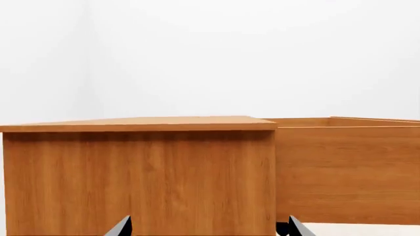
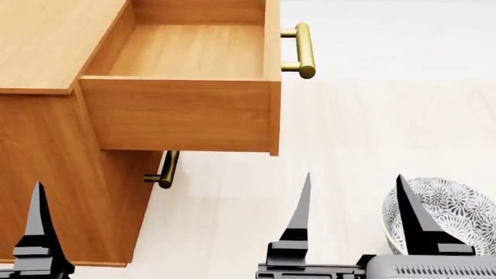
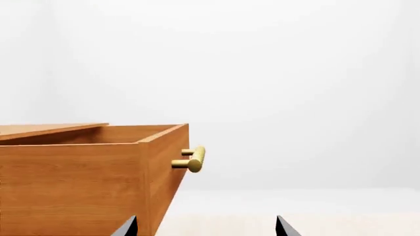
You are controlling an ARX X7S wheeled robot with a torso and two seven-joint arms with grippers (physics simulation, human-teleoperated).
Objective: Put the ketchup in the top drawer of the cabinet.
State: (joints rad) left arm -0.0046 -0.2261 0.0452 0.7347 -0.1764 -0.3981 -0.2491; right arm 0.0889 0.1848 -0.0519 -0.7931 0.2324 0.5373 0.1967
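The cabinet point(image 2: 54, 151) stands at the left in the head view. Its top drawer point(image 2: 186, 113) is pulled out and its inside is bare; its brass handle point(image 2: 304, 49) points right. The ketchup is not in any view. My right gripper point(image 2: 352, 215) is open and empty, low in front of the drawer; the right wrist view shows the drawer's corner point(image 3: 98, 182) and handle point(image 3: 195, 159) ahead of the gripper point(image 3: 206, 227). My left gripper point(image 1: 208, 228) is open and empty, facing the cabinet's side point(image 1: 137, 182). Only one of its fingers point(image 2: 36, 226) shows in the head view.
A patterned grey-and-white bowl point(image 2: 453, 212) sits on the pale floor at the lower right, just right of my right gripper. The lower drawer is shut; its brass handle point(image 2: 166, 170) shows under the open drawer.
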